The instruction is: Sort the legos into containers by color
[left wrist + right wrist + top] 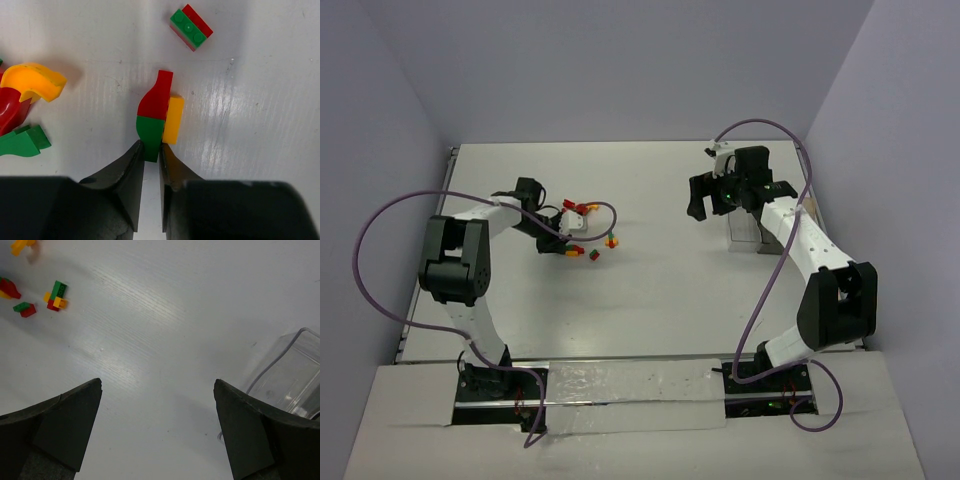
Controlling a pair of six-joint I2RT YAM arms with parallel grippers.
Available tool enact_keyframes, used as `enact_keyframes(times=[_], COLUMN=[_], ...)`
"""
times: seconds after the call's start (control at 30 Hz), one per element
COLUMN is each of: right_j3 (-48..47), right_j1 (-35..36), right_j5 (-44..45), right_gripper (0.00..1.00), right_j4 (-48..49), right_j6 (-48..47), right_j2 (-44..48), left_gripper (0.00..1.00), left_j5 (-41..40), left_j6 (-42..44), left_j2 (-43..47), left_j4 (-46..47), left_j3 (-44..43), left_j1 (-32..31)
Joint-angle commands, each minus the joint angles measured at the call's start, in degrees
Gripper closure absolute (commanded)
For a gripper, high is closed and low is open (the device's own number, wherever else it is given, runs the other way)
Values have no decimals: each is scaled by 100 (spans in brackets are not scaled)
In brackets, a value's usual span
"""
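Legos point(585, 238) lie in a loose scatter on the left half of the counter point(650, 300), right under the left arm and well apart from the containers point(745, 233) on the far right. The left gripper point(151, 150) is drawn narrow, its fingertips pinching the near, green end of a red-green-yellow cluster point(156, 112). The cluster's long axis runs straight away from the gripper, in line with the fingers, so green sits nearest, red beyond it, and the yellow brick clings to the right flank. A separate green-and-red brick point(191, 26) lies farther ahead, and more curved pieces sit off to the left. The left arm is folded at the elbow, its forearm reaching low and rightward over the pile. The right gripper point(157, 385) is spread wide and holds nothing; it hangs above the counter with one clear bin just to its right. That arm stretches toward the far side, beside the containers. The cluster mixes three colours — it likely needs pulling apart before any brick goes in a bin.
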State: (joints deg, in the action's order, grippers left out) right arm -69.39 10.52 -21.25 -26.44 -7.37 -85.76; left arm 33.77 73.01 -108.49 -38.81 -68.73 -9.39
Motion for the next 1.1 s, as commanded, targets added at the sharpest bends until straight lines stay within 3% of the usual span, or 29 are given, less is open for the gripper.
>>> enact_keyframes(times=[0.0,0.13,0.3,0.47,0.67,0.87,1.07], right_j3=[-285,-219,-233,-224,-391,-470,-318], right_j1=[46,46,46,53,170,618,898], right_j5=[-154,-318,-1157,-2543,-3585,-3869,-4060], right_gripper=[0,0,8,20,33,40,44], right_j4=[27,121,131,316,520,499,399], right_j6=[39,239,521,1069,1534,1580,1332], right_j2=[-55,-55,-233,-616,-1078,-1338,-1345], left_gripper=[77,94,100,100,100,100,100], left_j5=[-121,4,79,186,274,306,294], left_j6=[-300,-572,-558,-528,-672,-876,-927], left_j2=[51,287,852,1531,1864,1778,1719], left_j4=[129,248,322,344,-45,-496,-593], left_j3=[-61,3,168,228,-119,-589,-708], left_j1=[-98,-168,-426,-926,-1730,-2507,-2775])
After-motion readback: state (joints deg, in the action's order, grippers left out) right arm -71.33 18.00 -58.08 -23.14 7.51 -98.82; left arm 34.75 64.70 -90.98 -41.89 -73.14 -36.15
